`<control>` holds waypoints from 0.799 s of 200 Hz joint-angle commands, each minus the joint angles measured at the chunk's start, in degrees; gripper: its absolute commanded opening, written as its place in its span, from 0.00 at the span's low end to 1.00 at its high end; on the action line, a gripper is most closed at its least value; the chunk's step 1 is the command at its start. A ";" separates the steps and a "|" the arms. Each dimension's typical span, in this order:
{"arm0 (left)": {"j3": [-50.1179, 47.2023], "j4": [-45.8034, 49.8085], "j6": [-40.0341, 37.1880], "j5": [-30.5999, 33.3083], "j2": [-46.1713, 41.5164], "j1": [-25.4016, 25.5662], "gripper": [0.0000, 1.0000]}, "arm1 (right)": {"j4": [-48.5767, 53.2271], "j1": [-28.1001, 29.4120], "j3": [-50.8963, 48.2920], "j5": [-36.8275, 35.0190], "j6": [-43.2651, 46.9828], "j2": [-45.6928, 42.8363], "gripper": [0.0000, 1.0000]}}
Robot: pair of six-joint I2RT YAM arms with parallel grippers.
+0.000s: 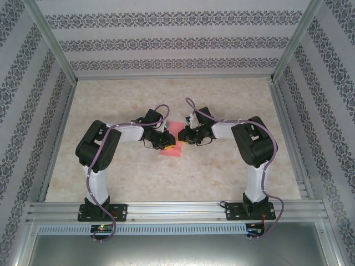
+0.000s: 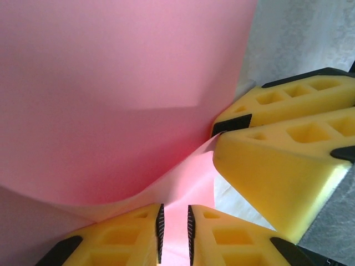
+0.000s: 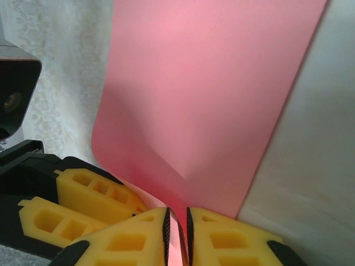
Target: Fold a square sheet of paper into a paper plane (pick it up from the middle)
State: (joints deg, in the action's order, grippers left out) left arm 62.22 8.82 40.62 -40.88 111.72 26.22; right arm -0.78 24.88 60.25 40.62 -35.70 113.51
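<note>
The left tool (image 2: 173, 215) and the right tool (image 3: 177, 217) meet tip to tip over the middle of the bench (image 1: 222, 183), with the square sheet of paper (image 2: 111, 100) under and between them. Each tool has its pads a narrow slit apart with pink paper running through the slit. Whether either one actually pinches the sheet cannot be told. Ahead of the left tool the sheet rises and bows as a broad smooth wall with one soft dent, blocking most of what lies beyond. Just to that tool's right, the right tool's yellow fingers (image 2: 288, 160) crowd in close to its own right finger, with the paper's edge tucked down between the two tools. Ahead of the right tool the sheet stretches away, its right edge straight against bare bench and its near left corner curling. The left tool's fingers (image 3: 94, 191) sit just to the right tool's left, with a black housing (image 3: 16, 88) above them. Purple cables (image 1: 161, 108) loop over both wrists, and patterned walls (image 1: 177, 39) close the bench on three sides.
</note>
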 commanded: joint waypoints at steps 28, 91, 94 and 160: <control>-1.30 3.61 0.69 3.45 0.78 0.51 0.22 | 2.47 -0.77 -0.41 -2.65 1.70 -1.63 0.22; -1.25 3.84 0.82 3.71 0.76 0.58 0.21 | 2.67 -1.86 -1.50 -2.65 2.37 -3.71 0.21; -1.22 3.84 0.86 3.72 0.80 0.51 0.21 | 2.75 -1.86 -1.52 -2.60 2.47 -3.66 0.21; -0.88 4.61 1.21 3.87 0.61 0.51 0.20 | 0.06 -1.26 -3.70 -1.77 2.20 -5.96 0.09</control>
State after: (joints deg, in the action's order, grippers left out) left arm 62.22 9.06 40.99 -40.27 111.72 26.26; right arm 0.84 23.03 58.15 38.46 -34.13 110.32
